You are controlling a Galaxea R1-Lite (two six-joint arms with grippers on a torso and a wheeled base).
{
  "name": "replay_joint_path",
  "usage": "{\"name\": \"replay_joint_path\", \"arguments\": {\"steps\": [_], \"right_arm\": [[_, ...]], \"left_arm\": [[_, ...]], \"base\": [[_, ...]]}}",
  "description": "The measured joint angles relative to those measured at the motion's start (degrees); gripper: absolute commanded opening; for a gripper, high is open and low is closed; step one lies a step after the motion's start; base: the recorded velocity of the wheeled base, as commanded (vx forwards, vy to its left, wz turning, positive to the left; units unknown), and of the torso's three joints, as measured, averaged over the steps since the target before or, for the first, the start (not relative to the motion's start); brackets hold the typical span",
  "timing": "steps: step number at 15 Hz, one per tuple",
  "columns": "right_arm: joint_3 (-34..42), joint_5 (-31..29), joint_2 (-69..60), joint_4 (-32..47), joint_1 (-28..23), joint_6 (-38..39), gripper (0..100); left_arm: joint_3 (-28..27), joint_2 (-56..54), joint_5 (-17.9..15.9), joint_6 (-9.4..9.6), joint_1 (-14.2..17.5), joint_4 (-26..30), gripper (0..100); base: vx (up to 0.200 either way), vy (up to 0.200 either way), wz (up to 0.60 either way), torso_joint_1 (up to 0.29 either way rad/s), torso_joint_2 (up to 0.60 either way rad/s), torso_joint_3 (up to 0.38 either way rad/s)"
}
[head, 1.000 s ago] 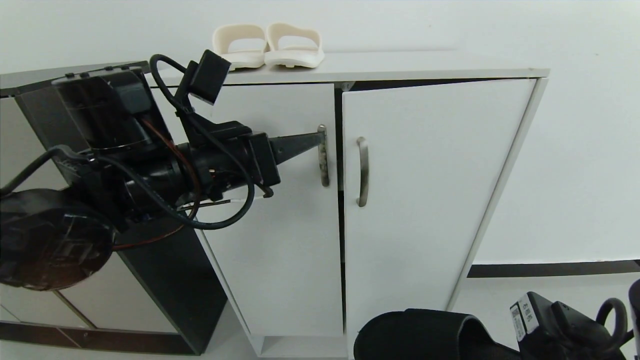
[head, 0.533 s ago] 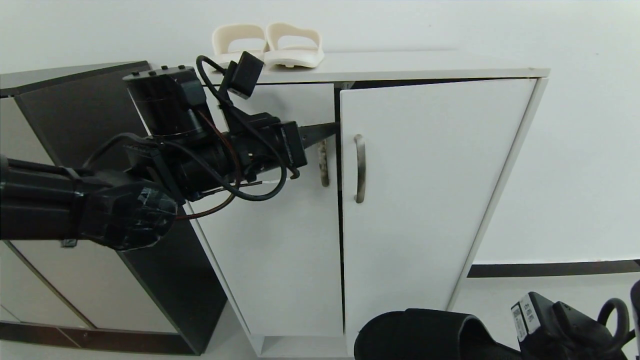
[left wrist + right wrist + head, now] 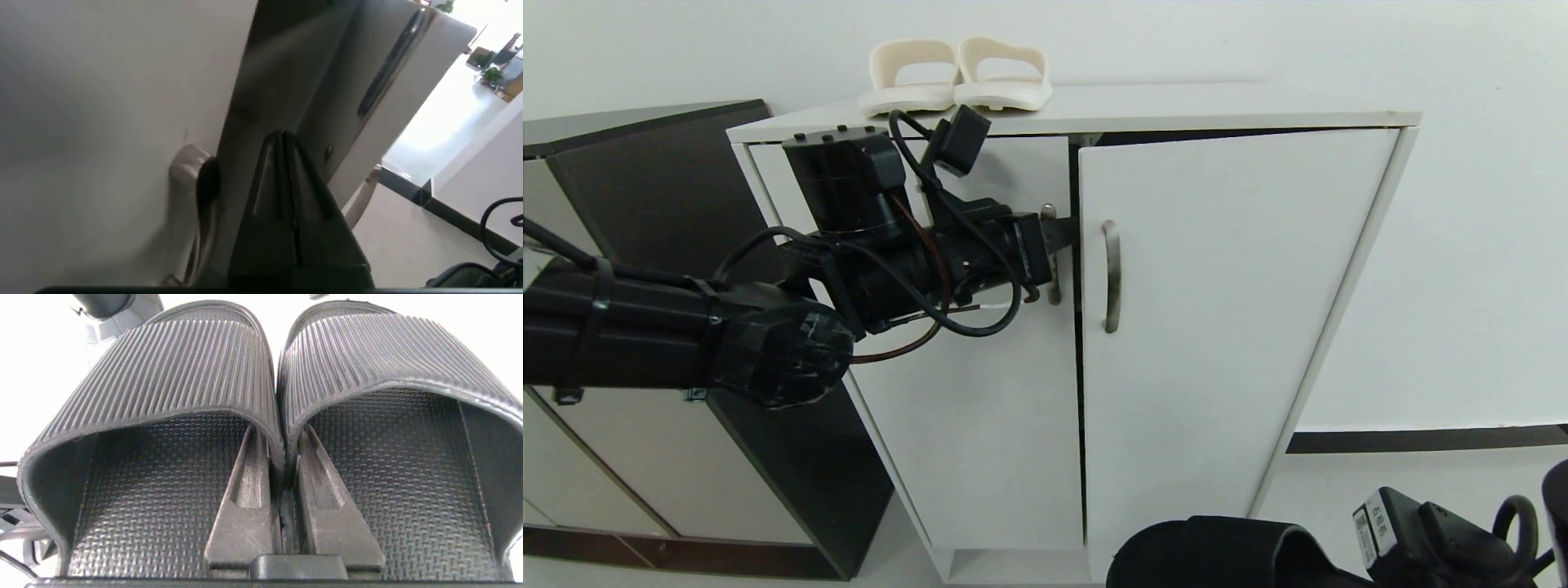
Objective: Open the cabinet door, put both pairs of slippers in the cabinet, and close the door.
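Note:
A white cabinet [image 3: 1094,110] has two doors; the right door [image 3: 1225,327] stands slightly ajar, with a dark gap along its top and inner edge. My left gripper [image 3: 1066,231] is shut, and its tip sits at the gap between the doors, just beside the left door's handle [image 3: 1053,282]. In the left wrist view the shut fingers [image 3: 282,143] point into that gap beside the handle [image 3: 192,163]. A cream pair of slippers [image 3: 956,73] lies on the cabinet top. My right gripper [image 3: 282,437] is low at the front right, shut on the inner walls of the black pair of slippers [image 3: 196,400], [image 3: 1225,555].
A dark cabinet [image 3: 645,180] stands against the white one's left side. The right door's handle [image 3: 1111,278] is free. A white wall with a black baseboard strip [image 3: 1421,441] and open floor lie to the right.
My left arm has moved right and forward, taking the shut gripper from the left door's handle to the gap between the doors. The right arm with the black slippers has barely moved.

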Motion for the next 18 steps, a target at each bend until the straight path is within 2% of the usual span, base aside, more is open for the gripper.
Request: {"name": "replay_joint_path", "arguments": {"steps": [2, 5, 6, 8, 10, 11, 13, 15, 16, 18], "right_arm": [[-0.1, 0.0, 0.0, 0.0, 0.1, 0.0, 0], [0.8, 0.0, -0.1, 0.2, 0.2, 0.0, 0], [1.8, 0.0, -0.5, 0.1, 0.6, 0.0, 0], [5.6, 0.0, -3.4, 0.1, 4.4, 0.0, 0], [8.2, 0.0, -6.6, 0.2, 7.6, -0.7, 0], [8.7, 0.0, -7.4, 0.1, 8.3, -0.8, 0], [8.8, -0.3, -7.3, -0.3, 8.6, -0.6, 0], [6.2, -1.6, -5.4, -0.3, 6.7, -0.3, 0], [4.6, -5.0, -3.9, -0.4, 5.6, 0.5, 0], [-0.7, -16.8, 1.1, -2.6, 4.2, 7.7, 0]], "left_arm": [[0.0, 0.4, 0.0, 0.00, -0.6, 0.0, 0], [0.5, 0.4, 0.5, 0.10, -1.3, -0.2, 0], [1.5, 0.2, 1.7, 0.29, -2.1, -0.3, 0], [4.9, -1.5, 6.0, 0.68, -7.2, -1.0, 0], [7.6, -3.0, 7.5, 0.87, -11.7, -2.6, 0], [8.3, -3.4, 7.8, 0.89, -13.1, -3.4, 0], [8.7, -3.9, 8.6, 0.89, -13.6, -4.0, 0], [9.4, -5.0, 12.4, 1.00, -12.3, -5.3, 0], [10.1, -6.6, 15.4, 1.04, -11.5, -5.6, 0], [12.9, -12.7, 24.0, 1.34, -10.5, -2.6, 0]], "base": [[0.000, 0.000, 0.00, 0.000, 0.00, 0.000], [-0.200, 0.000, 0.00, 0.006, 0.00, 0.002], [-0.200, 0.000, 0.00, 0.007, 0.01, 0.002], [-0.200, 0.000, 0.00, 0.002, 0.00, 0.002], [-0.200, 0.000, 0.00, 0.000, 0.00, 0.002], [-0.200, 0.000, 0.00, -0.002, 0.01, -0.002], [0.000, 0.000, 0.00, 0.000, 0.00, 0.000], [0.000, 0.000, 0.00, 0.000, 0.00, 0.000], [0.000, 0.000, 0.00, 0.000, 0.00, 0.000], [0.000, 0.000, 0.00, 0.000, 0.00, 0.000]]}}
